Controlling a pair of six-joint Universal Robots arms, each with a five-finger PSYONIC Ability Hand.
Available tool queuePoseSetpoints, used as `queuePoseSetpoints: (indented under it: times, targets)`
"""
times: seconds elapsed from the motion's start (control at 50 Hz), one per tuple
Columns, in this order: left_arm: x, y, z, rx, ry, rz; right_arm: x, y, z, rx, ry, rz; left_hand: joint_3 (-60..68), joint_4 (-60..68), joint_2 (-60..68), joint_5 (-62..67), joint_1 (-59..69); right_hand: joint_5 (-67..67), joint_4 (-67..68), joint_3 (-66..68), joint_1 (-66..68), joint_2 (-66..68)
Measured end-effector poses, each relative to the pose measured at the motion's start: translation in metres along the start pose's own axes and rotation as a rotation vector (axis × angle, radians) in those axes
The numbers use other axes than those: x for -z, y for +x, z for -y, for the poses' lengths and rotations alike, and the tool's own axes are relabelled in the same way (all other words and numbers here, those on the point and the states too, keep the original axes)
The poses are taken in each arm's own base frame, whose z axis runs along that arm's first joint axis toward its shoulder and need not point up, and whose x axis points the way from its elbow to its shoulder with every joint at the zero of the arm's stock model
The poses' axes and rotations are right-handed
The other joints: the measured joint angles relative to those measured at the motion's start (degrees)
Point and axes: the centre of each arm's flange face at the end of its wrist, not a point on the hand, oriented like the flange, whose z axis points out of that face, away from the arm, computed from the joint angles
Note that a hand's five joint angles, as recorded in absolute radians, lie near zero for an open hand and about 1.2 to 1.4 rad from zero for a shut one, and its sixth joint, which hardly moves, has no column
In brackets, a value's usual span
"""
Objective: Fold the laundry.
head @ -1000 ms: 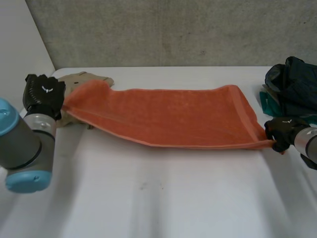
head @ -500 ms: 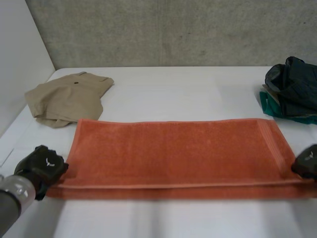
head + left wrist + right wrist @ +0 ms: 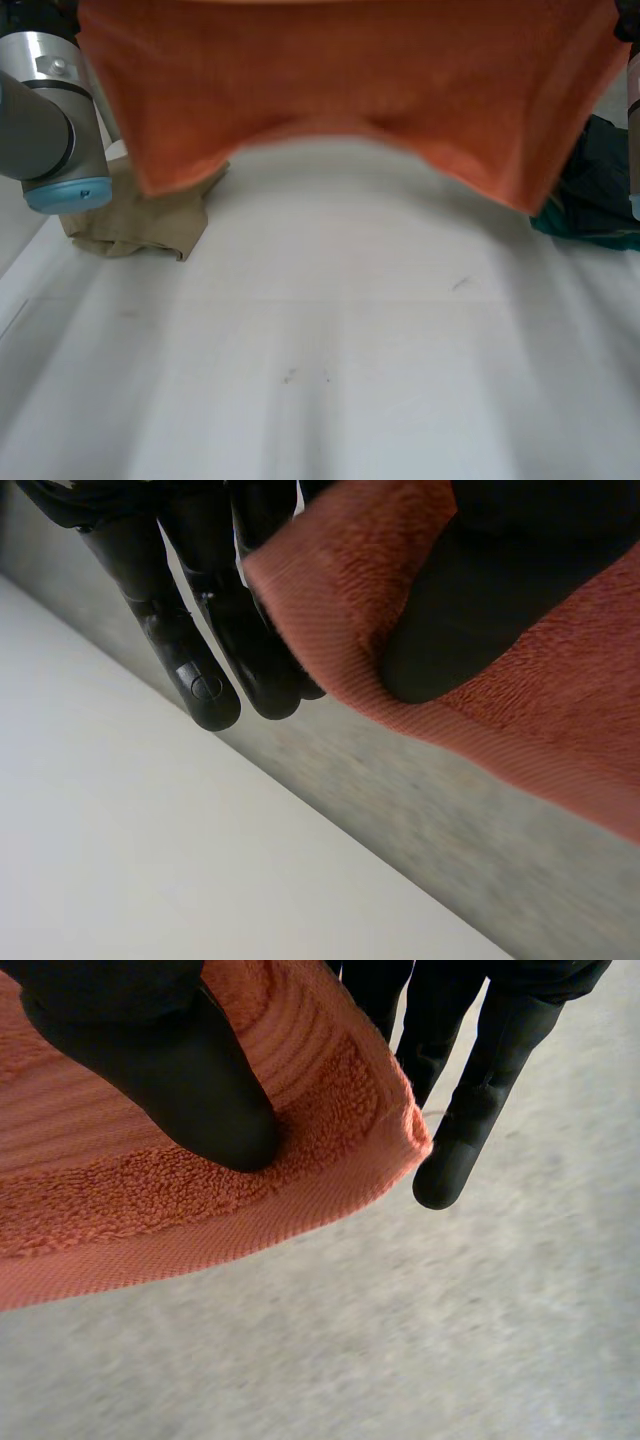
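An orange towel [image 3: 340, 90] hangs stretched between my two arms, high above the white table [image 3: 330, 350], its lower edge arching up in the middle. My left hand [image 3: 230, 630] pinches one top corner of the orange towel [image 3: 540, 710] between thumb and fingers. My right hand [image 3: 200, 1090] pinches the other top corner of the orange towel [image 3: 130, 1200] the same way, thumb pressed on the terry band. The left arm [image 3: 50, 120] rises beside the towel's left side.
Folded beige shorts [image 3: 140, 225] lie at the table's back left, partly behind the hanging towel. A pile of dark and teal clothes [image 3: 595, 205] sits at the back right. A grey wall stands behind the table.
Both hands have lifted the towel off the table, from lying flat in front to hanging high. The arms rose with it.
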Motion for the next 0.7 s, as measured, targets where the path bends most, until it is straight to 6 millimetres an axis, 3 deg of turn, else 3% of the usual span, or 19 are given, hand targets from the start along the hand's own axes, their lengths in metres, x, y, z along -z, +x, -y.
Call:
queuePoseSetpoints:
  times: [0.08,0.2,0.34,0.36,0.42,0.52,0.56,0.6,0.7]
  targets:
    - [0.007,0.003,-0.007,0.011,-0.004,-0.001,0.007,-0.005,0.001,-0.010,0.005,0.030,0.0,0.0,0.0,0.0,0.0,0.1,0.0,0.0,0.0,0.0]
    - [0.052,0.026,-0.042,0.002,-0.154,-0.155,0.036,-0.037,-0.009,-0.050,-0.065,0.220,0.0,0.0,0.0,0.0,0.0,0.1,0.0,0.0,0.0,0.0]
    - [0.121,0.042,-0.072,0.000,-0.322,-0.332,0.096,-0.088,-0.035,-0.116,-0.206,0.533,0.0,0.0,0.0,0.0,0.0,0.1,0.0,0.0,0.0,0.0]
    - [0.141,0.042,-0.077,-0.008,-0.364,-0.376,0.113,-0.097,-0.040,-0.131,-0.253,0.613,0.0,0.0,0.0,0.0,0.0,0.1,0.0,0.0,0.0,0.0]
    - [0.170,0.036,-0.080,-0.028,-0.431,-0.448,0.142,-0.106,-0.046,-0.151,-0.348,0.746,0.0,0.0,0.0,0.0,0.0,0.1,0.0,0.0,0.0,0.0]
    - [0.216,0.018,-0.076,-0.093,-0.569,-0.605,0.180,-0.094,-0.052,-0.146,-0.546,0.943,0.0,0.0,0.0,0.0,0.0,0.1,0.0,0.0,0.0,0.0]
    - [0.232,0.009,-0.074,-0.130,-0.630,-0.680,0.192,-0.080,-0.052,-0.127,-0.627,1.013,0.0,0.0,0.0,0.0,0.0,0.1,0.0,0.0,0.0,0.0]
    - [0.263,-0.008,-0.069,-0.208,-0.737,-0.834,0.210,-0.053,-0.052,-0.078,-0.746,1.132,0.0,0.0,0.0,0.0,0.0,0.1,0.0,0.0,0.0,0.0]
    - [0.283,-0.029,-0.059,-0.277,-0.787,-0.984,0.221,-0.026,-0.057,0.011,-0.805,1.210,0.0,0.0,0.0,0.0,0.0,0.1,0.0,0.0,0.0,0.0]
